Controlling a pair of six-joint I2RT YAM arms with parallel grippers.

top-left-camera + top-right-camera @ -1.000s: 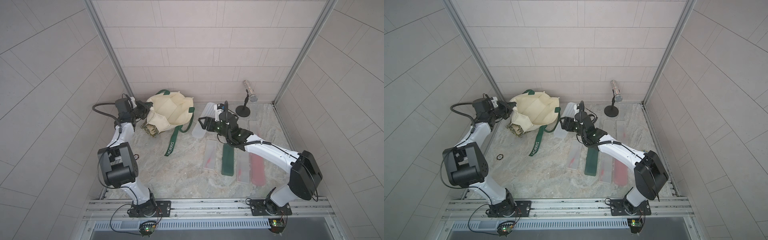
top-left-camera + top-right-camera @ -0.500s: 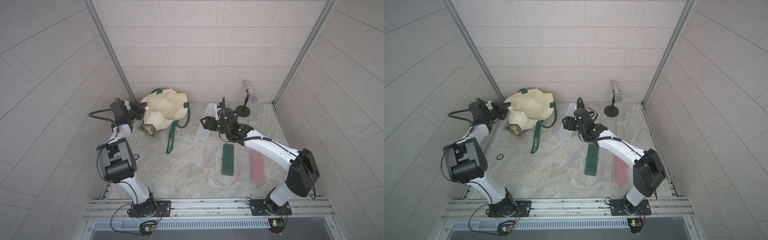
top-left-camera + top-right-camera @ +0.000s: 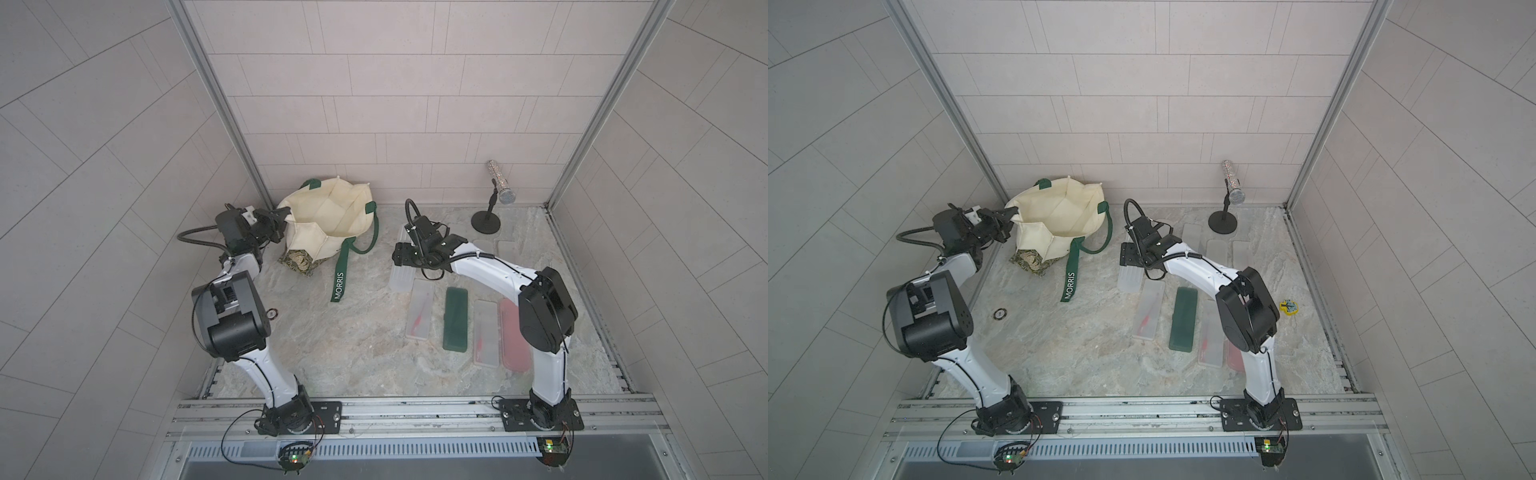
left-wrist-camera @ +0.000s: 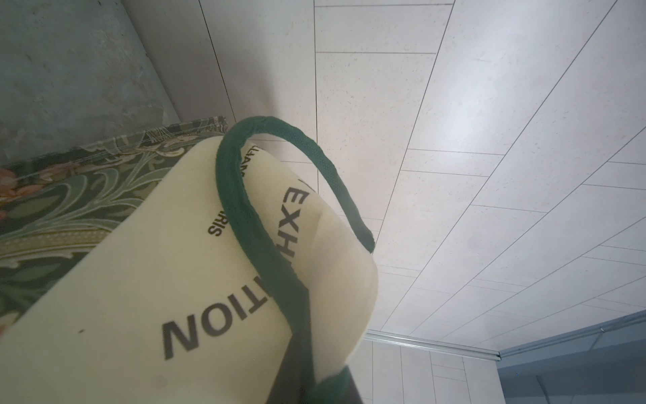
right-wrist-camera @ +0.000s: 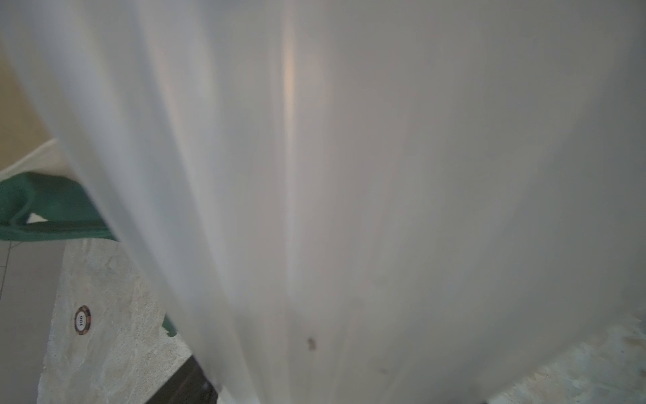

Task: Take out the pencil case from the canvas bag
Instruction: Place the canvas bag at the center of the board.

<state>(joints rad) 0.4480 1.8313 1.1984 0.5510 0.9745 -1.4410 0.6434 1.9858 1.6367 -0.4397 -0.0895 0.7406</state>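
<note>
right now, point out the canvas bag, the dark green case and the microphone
canvas bag [image 3: 316, 243]: in a top view, on its cream front wall
dark green case [image 3: 455, 319]: in a top view, on its flat top
microphone [image 3: 505, 196]: in a top view, on its silvery head

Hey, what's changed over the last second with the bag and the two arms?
The canvas bag, its mouth open as before, has shifted a little to the left; the left claw keeps its grip on the rim. The right claw swung the frosted pencil case it holds a little toward the front. The green case on the table and the microphone stayed put.
</note>
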